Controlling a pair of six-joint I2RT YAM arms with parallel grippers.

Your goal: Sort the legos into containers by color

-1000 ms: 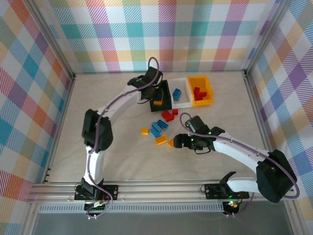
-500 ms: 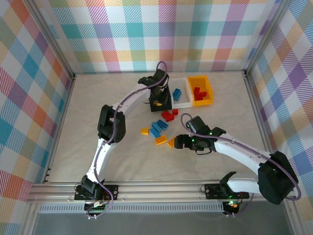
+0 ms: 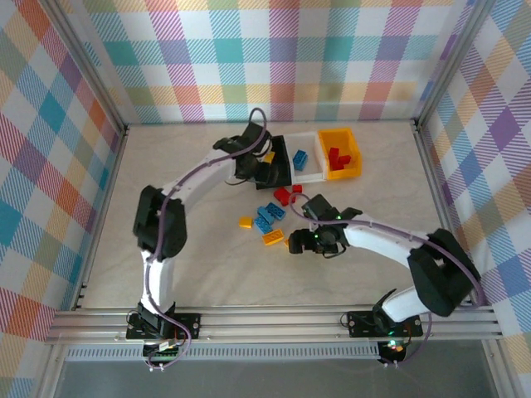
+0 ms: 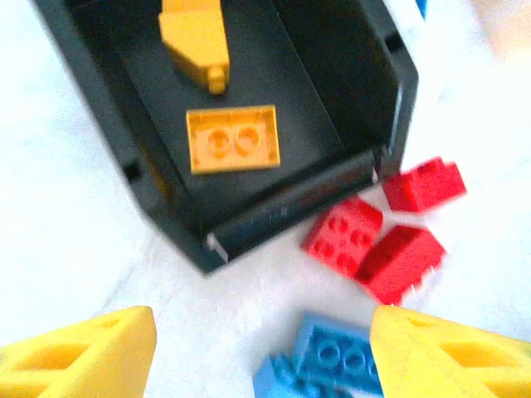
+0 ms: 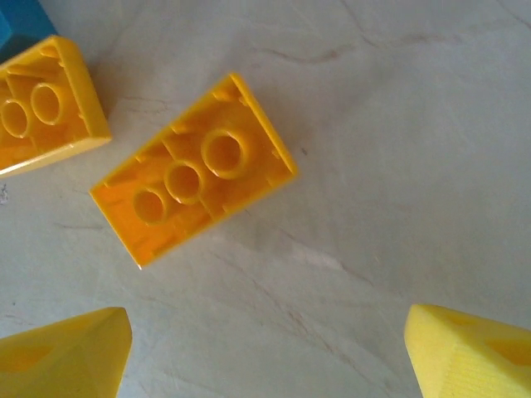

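Two bricks [image 4: 233,150] inside leftmost bin [image 4: 292,192]

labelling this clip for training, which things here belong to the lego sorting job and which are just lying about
Job: loose legos, black bin, white bin, yellow bin.
Just surroundings: plaid walls, metal frame rail.

Bright even light; soft faint shadows; left wrist view blurred.

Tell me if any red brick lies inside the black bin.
No: the black bin holds yellow-orange bricks; the red bricks lie outside it.
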